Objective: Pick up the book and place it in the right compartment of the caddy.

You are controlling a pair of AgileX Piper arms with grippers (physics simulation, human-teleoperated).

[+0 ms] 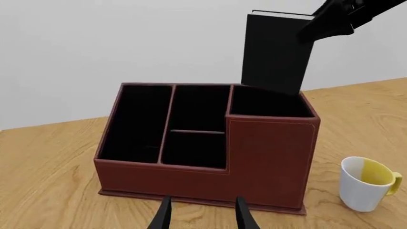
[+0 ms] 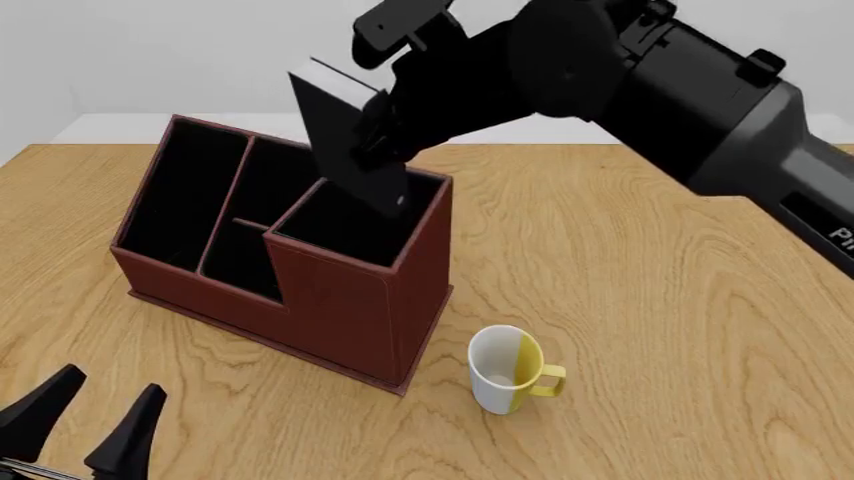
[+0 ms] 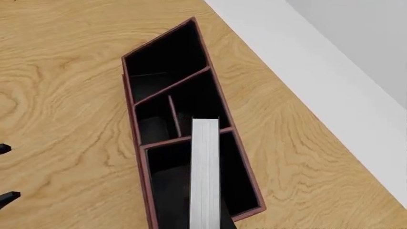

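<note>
Book: clamped in right gripper, tilted, lower corner inside right compartment of caddy. Left gripper: fingers apart, near desk's front edge.

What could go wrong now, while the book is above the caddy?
1. The book, held tilted by the right gripper, may catch the wall of the right compartment instead of sliding in.
2. A hard push against that wall might shift the caddy on the table.
3. If the caddy shifts, it may knock the mug standing close beside it.
</note>
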